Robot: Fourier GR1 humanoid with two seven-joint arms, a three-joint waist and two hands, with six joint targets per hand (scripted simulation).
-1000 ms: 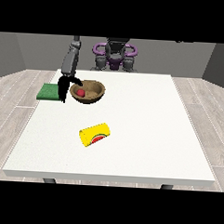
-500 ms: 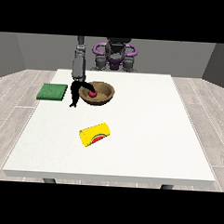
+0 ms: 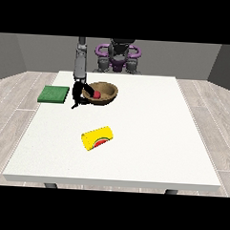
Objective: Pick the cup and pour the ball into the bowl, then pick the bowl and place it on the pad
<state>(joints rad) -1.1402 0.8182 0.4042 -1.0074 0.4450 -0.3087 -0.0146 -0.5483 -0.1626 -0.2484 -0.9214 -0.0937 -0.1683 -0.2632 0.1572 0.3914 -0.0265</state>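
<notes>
The brown wooden bowl (image 3: 104,91) stands at the table's back left with the red ball (image 3: 96,94) inside it. At the bowl's left rim is the black hand at the view's left (image 3: 78,97); its thumb reaches over the rim and its fingers hang down outside the wall, pinching the rim. The green pad (image 3: 54,94) lies flat just left of that hand. In the middle of the table the yellow cup (image 3: 97,138) lies on its side, with a watermelon picture on it. No hand shows at the view's right.
The robot's torso (image 3: 119,55) stands behind the table's far edge. The white table (image 3: 149,133) stretches wide to the right and front of the bowl. The pad lies close to the table's left edge.
The hand at the view's left has moved right from above the pad to the bowl's left rim. The bowl has shifted a little to the right. The cup has not moved.
</notes>
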